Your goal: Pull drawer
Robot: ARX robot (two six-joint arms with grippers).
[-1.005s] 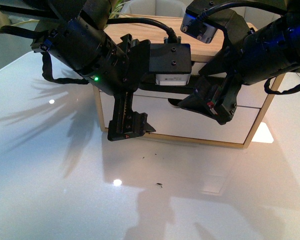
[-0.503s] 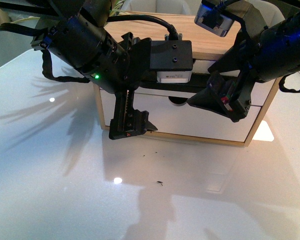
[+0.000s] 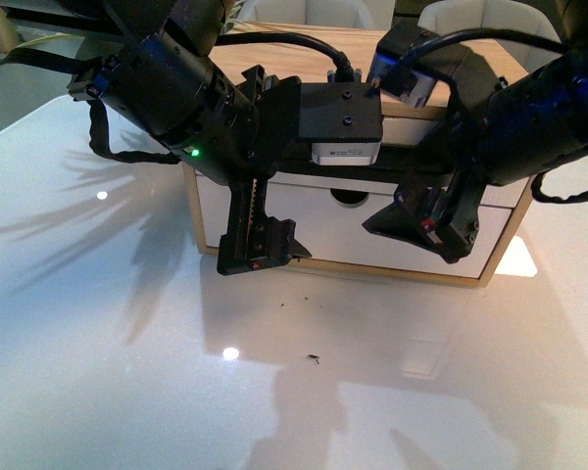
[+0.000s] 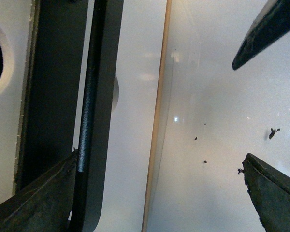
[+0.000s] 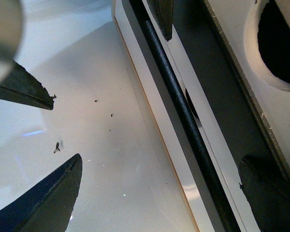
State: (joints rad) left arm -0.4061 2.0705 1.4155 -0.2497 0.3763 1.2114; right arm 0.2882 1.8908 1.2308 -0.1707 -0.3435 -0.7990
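Observation:
The drawer (image 3: 372, 243) is the upper white front of a small wooden cabinet (image 3: 274, 54), with a half-round notch (image 3: 348, 199) in its upper edge. Both arms hide most of its black bar handle (image 4: 89, 121) (image 5: 179, 104) from the front view. My left gripper (image 3: 260, 257) (image 4: 160, 157) hangs open in front of the drawer's left part, and the bar runs right past one fingertip (image 4: 63, 169). My right gripper (image 3: 421, 230) (image 5: 160, 162) is open in front of the right part, with the bar passing between its fingers, close to one finger (image 5: 268, 191).
The cabinet stands on a glossy white table (image 3: 127, 343) that has a few dark specks (image 3: 314, 359) in front of it. Below the handle lies a second white drawer front with its own notch (image 5: 280, 43). Pale chairs stand behind the cabinet.
My right arm has dropped and swung in toward the drawer front, bringing its open fingers lower around the handle. The left gripper has shifted only slightly down and right.

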